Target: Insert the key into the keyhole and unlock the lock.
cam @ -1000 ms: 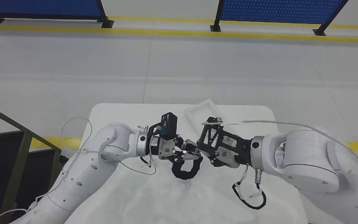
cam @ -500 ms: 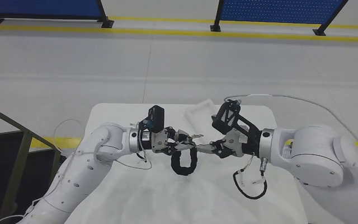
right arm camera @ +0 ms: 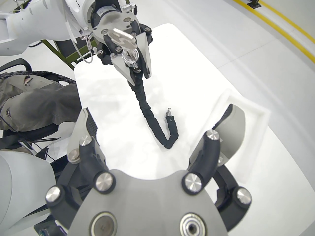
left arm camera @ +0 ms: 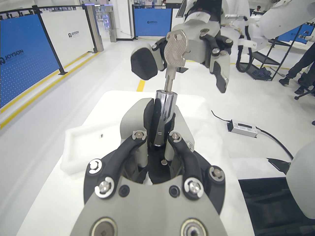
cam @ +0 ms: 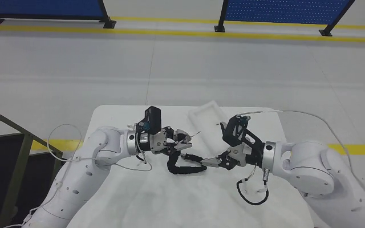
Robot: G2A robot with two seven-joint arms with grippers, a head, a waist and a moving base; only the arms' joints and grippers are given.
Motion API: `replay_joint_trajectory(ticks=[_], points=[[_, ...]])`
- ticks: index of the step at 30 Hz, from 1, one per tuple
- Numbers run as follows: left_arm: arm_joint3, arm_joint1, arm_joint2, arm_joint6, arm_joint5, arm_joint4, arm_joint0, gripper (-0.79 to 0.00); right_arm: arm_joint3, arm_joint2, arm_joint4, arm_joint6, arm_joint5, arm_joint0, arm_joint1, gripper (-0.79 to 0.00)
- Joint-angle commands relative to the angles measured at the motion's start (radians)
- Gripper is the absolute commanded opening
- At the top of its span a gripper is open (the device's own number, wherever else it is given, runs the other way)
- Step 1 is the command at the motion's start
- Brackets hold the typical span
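Now | flat silver key [left arm camera: 175, 47] in chrome cylinder lock [left arm camera: 164, 114] | black fabric-sleeved cable [right arm camera: 147, 115]

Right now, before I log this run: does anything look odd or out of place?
Nothing damaged. The key stands in the lock that the left gripper holds; the cable's free end hangs loose in the air, out of the lock.
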Motion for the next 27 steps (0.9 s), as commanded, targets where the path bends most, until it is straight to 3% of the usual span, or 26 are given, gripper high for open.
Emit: replay_joint_trajectory(ticks=[1,13,20,21,22,23,27], points=[[0.018,0.004,0.002,-0.051,-0.006,0.02,0.003,-0.785,0.0,0.017,-0.002,0.002,0.0,-0.007,0.001,0.0],[0.069,0.031,0.037,-0.269,-0.017,0.012,0.064,-0.785,-0.021,0.087,0.01,0.021,-0.032,-0.047,0.003,0.0],[0.117,0.009,0.137,-0.322,-0.017,0.051,0.059,-0.785,-0.024,0.104,0.017,0.027,-0.04,-0.048,0.001,0.0],[0.128,0.004,0.154,-0.324,-0.017,0.056,0.055,-0.711,-0.02,0.108,0.018,0.028,-0.044,-0.048,0.001,0.0],[0.141,-0.001,0.171,-0.323,-0.017,0.051,0.051,-0.409,-0.018,0.111,0.02,0.029,-0.048,-0.048,0.001,0.0],[0.159,-0.006,0.18,-0.316,-0.017,0.039,0.045,0.0,-0.018,0.114,0.022,0.03,-0.049,-0.049,0.001,0.0],[0.202,-0.019,0.216,-0.294,-0.017,-0.003,0.016,0.0,-0.013,0.12,0.035,0.033,-0.056,-0.053,0.0,0.0]])
